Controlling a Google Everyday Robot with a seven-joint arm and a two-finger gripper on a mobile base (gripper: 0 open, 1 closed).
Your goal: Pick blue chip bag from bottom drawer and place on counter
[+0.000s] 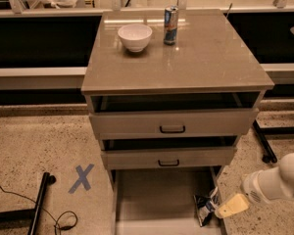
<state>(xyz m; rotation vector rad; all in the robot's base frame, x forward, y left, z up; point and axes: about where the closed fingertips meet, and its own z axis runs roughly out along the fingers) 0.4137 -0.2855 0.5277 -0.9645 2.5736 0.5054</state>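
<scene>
Speckled floor [34,146], bottom drawer [157,195] pulled out, blue chip bag [205,208] at its right edge, claw [228,207] beside it, grip unclear.

A bowl [134,36] stands left of a can [170,25] at the back of the counter [201,62], and in the open bottom drawer [157,195] below, the chip bag [205,207] lies at the front right with the gripper [226,209] just right of it.
</scene>
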